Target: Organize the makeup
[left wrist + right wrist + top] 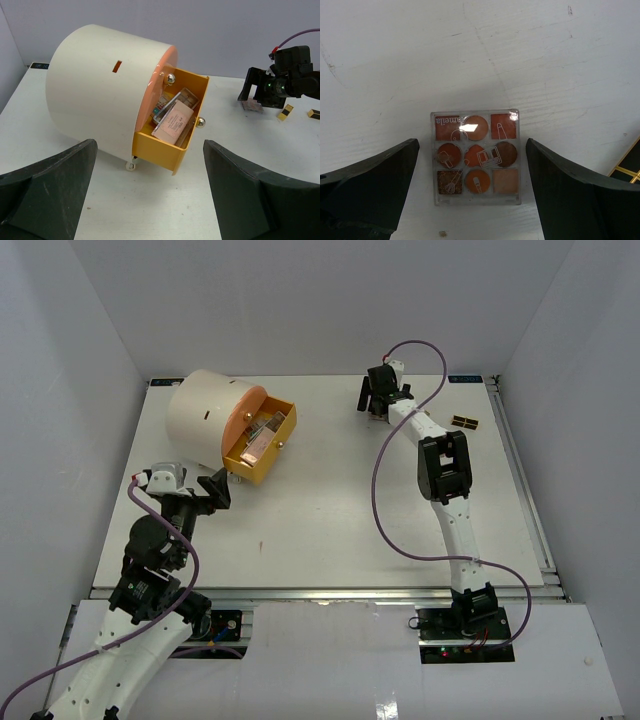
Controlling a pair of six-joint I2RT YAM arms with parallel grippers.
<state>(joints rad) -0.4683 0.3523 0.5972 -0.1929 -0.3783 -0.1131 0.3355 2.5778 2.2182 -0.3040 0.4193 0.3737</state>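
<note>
Targeting eyeshadow palette (pixel 476 157): right pincer (pixel 378 405) spread wide above it; advise lowering squarely to desk (pixel 545 60), gripping side edges.

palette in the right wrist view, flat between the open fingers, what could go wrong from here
The palette lies flat on the table, so the right gripper may scrape the surface or slip off its thin edges. The yellow drawer already holds tilted boxes; another piece might stick out. The black-gold item beside it could get bumped.
</note>
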